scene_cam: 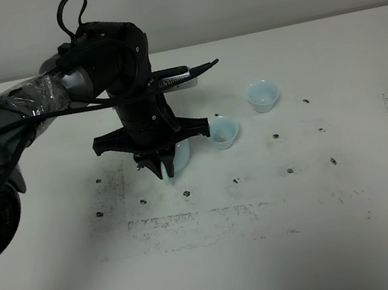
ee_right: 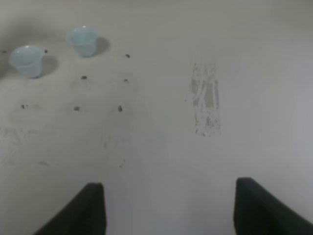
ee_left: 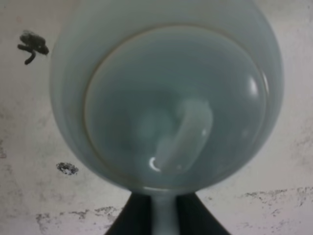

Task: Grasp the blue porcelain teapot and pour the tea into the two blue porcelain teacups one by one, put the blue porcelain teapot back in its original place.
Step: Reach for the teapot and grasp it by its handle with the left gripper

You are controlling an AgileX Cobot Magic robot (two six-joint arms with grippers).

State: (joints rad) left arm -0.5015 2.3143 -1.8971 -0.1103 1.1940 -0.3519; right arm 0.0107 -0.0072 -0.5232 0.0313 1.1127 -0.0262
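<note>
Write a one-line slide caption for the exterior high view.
Left gripper grips the blue porcelain teapot, two blue teacups to its right on the white table.

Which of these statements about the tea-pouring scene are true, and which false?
1. The teacup nearer the teapot and the farther teacup both stand upright on the table. True.
2. The right gripper holds a teacup. False: it is open and holds nothing.
3. The left gripper is closed on the blue porcelain teapot. True.
4. The teapot's lid is off. True.
5. The teacups are stacked. False: they stand apart.
</note>
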